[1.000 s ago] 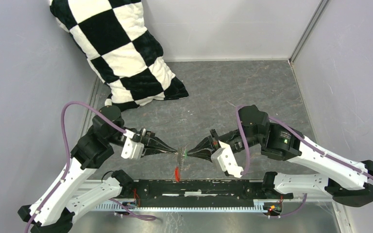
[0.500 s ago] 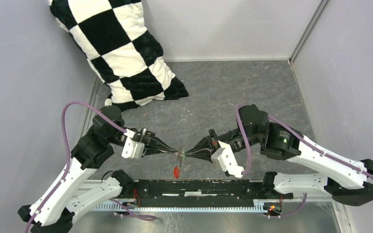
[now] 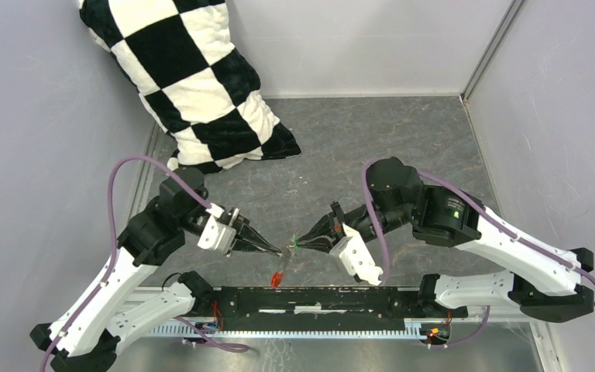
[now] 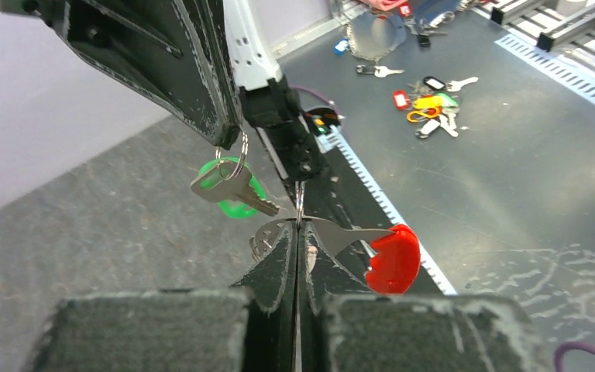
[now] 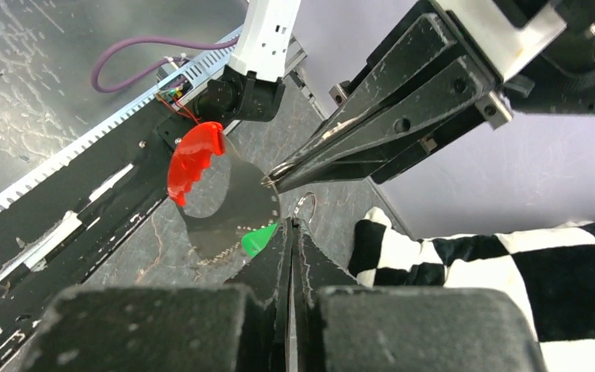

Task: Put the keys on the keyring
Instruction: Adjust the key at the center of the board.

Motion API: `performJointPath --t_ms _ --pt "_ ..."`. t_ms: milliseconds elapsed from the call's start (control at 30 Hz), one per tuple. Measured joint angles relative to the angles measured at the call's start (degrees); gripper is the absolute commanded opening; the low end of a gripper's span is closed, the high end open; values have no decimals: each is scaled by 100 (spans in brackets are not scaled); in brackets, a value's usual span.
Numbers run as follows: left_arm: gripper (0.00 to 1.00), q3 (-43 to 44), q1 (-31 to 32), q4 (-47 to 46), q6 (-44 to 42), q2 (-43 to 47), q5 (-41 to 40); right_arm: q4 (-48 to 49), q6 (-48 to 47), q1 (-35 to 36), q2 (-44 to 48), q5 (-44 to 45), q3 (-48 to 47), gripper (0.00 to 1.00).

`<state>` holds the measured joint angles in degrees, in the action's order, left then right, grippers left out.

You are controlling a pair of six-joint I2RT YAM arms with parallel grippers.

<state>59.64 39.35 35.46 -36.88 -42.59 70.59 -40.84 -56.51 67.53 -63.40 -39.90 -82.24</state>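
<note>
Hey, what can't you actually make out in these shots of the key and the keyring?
Top view: green key and keyring too small to show whether they are linked.
Right wrist view: keyring's metal part is a blurred grey smear; right gripper hides most of the key.
Left wrist view: left gripper covers the spot where it pinches the keyring.

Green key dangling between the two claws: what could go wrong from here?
1. The right claw pinches the green key only by its tiny ring, at the very fingertips; it could slip and drop.
2. The left claw grips the keyring by thin metal, with its red tag hanging loose; that might twist and spoil the alignment.
3. The two claw tips sit very close and could bump.
</note>
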Motion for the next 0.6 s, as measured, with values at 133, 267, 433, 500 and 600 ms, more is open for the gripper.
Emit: performJointPath --t_ms 133,267,433,500,600 --pt "2 52 0 466 -133 -232 166 -315 -151 35 -151 4 -122 1" --pt "2 90 0 706 -254 -367 214 -706 -151 37 -284 42 -258 1" --pt "2 94 0 916 -352 -269 203 -291 402 37 -28 590 507 1" --pt "2 94 0 1005 -448 -221 197 72 702 26 291 907 1486 1" --pt "2 94 0 1246 -658 -184 168 804 1139 -55 647 1298 3088 1"
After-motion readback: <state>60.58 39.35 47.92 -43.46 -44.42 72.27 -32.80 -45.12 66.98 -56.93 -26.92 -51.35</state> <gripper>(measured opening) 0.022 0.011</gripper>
